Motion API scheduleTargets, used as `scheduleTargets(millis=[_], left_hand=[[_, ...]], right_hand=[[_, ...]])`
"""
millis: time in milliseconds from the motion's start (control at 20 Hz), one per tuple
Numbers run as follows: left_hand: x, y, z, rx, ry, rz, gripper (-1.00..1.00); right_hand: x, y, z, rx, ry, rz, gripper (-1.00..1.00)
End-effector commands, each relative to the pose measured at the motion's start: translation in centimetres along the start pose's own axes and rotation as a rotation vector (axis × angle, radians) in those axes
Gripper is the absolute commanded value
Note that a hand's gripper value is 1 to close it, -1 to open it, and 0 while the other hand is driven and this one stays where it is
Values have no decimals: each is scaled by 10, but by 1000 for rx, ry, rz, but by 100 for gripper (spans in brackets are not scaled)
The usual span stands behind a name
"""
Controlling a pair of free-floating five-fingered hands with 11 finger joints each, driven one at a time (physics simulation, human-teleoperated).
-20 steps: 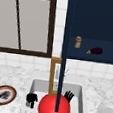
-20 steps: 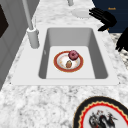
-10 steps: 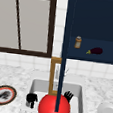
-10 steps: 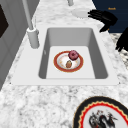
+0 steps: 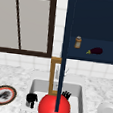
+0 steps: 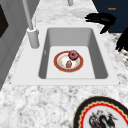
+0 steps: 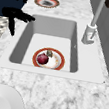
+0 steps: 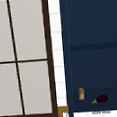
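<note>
Lying mid-floor in the sink (image 6: 99, 58): a red-rimmed plate (image 6: 76, 68), carrying a round red fruit (image 6: 73, 54) and a small brown piece (image 6: 68, 64) just beside it. Probably stiff, glazed, slick and breakable; best taken at the rim and kept level, lest the fruit roll off. Hovering above the sink's front edge, holding nothing, fingers loosely extended: left hand (image 5: 32, 98) at the left corner, right hand (image 5: 66, 94) near the middle.
</note>
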Motion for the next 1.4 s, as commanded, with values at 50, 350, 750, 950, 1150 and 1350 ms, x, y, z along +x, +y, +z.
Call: scheduleTargets(millis=[50,350,750,950,1150,1350], left_hand=[[0,0,0,0,0,0,0],[0,0,0,0,0,0,0],[0,0,0,0,0,0,0],[0,0,0,0,0,0,0],[0,0,0,0,0,0,0],[0,0,0,0,0,0,0]], right_hand=[[6,-4,-5,59,-123,-68,-100],[13,-6,-8,73,-244,-79,-100],[4,-5,-18,69,-224,-61,-100],[-16,-18,-20,65,-248,-141,-100],[-35,-31,-26,74,-252,-167,-100],[-53,-46,-30,100,-262,-175,-100]])
